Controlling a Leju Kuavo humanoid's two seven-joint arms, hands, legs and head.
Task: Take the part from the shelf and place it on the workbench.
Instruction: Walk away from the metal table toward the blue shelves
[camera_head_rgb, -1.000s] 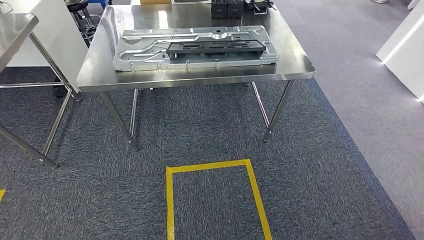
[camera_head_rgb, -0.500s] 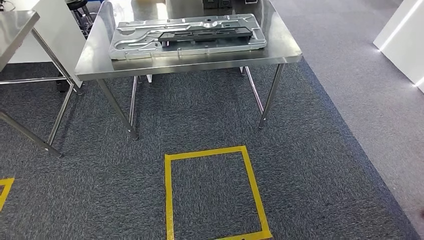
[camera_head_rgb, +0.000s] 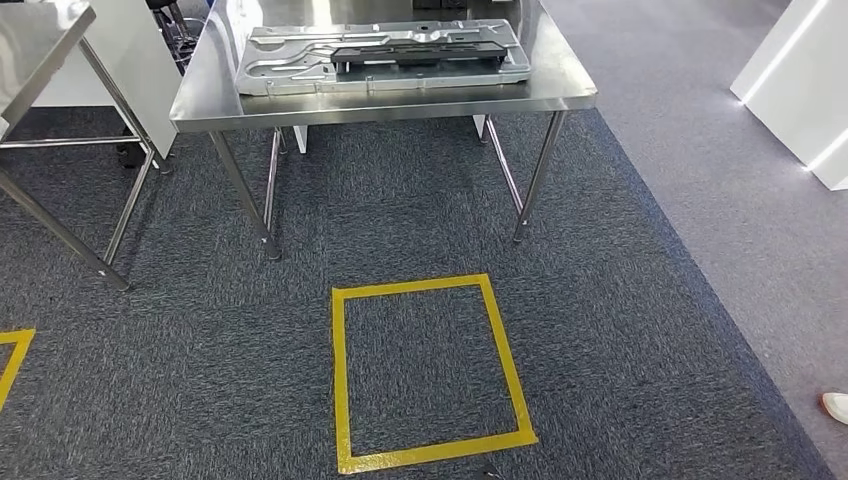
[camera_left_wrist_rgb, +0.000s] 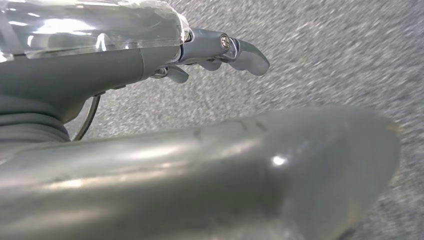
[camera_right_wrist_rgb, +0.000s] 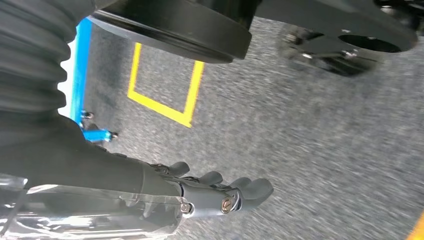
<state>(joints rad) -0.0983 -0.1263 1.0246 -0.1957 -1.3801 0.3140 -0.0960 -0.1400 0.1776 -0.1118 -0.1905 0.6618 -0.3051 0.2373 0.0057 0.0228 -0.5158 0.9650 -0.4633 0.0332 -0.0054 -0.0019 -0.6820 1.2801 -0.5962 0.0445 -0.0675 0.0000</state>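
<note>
Here the black part (camera_head_rgb: 418, 54) lies lengthwise along the workbench (camera_head_rgb: 385, 100)

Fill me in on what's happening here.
Nothing is being handled right now. The left hand and right hand hang over the grey carpet, holding nothing. Ahead stands the stainless steel workbench, bearing a large stamped silver metal panel with a long black plastic part lying on it. A yellow tape square marks the floor before the bench.
</note>
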